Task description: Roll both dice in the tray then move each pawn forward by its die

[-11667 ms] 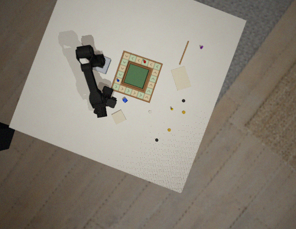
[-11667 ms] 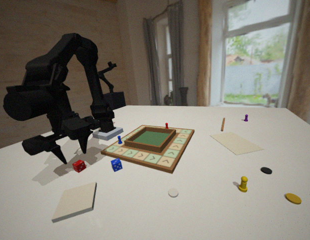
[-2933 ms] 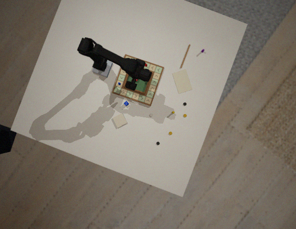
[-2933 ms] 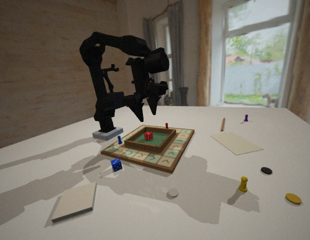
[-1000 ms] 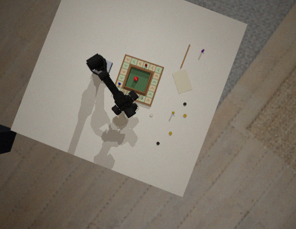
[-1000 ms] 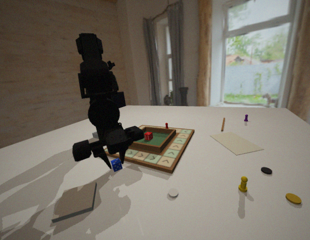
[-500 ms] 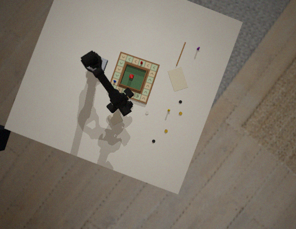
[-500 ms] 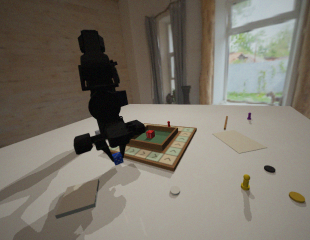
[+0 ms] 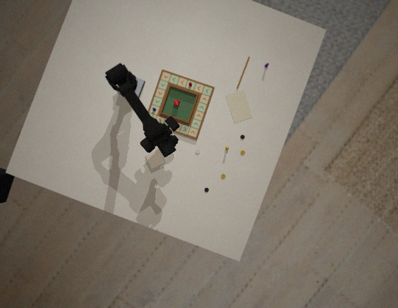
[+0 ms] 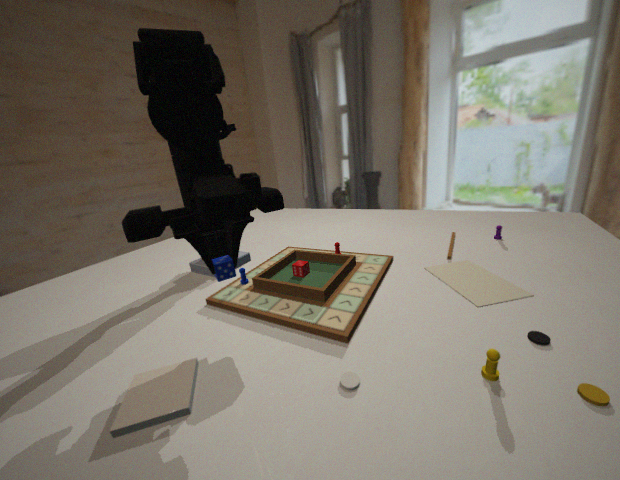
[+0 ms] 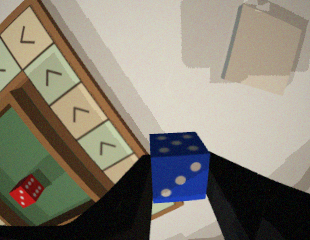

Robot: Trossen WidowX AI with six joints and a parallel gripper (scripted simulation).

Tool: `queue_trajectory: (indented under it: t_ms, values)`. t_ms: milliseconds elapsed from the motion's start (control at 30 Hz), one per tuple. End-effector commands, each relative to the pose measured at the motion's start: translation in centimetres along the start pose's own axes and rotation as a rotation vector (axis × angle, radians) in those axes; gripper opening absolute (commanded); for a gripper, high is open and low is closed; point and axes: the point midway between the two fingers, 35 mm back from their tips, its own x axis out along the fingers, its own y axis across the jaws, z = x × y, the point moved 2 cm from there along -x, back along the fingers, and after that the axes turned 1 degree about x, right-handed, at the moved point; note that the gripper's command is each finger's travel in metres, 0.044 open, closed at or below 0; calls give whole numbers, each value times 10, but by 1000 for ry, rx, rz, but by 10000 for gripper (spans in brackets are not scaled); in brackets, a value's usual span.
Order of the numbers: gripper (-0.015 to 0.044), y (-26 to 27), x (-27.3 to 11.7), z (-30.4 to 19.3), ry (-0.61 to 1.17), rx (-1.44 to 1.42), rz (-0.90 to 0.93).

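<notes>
Carrying blue die, claw clenched on it, lifted beside tray; red die inside tray. Next: release above tray.

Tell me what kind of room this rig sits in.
Probably a home living or dining room: a white table holding a board game, a curtained window onto greenery, wood plank floor with a rug.

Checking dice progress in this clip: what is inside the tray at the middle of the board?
Only the red die lies on the tray's green floor. The blue die is outside it, clamped in the gripper. In the top view, the arm hides the tray's near corner.
</notes>
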Motion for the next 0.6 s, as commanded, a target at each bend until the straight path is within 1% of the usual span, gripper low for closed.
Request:
queue_trajectory:
  t_ms: [0, 167, 567]
  values:
    - [0, 0, -22, -2, -15, -5, -1]
    - [0, 4, -22, -2, -15, -16, 0]
    - [0, 68, -8, -4, -15, -183, 4]
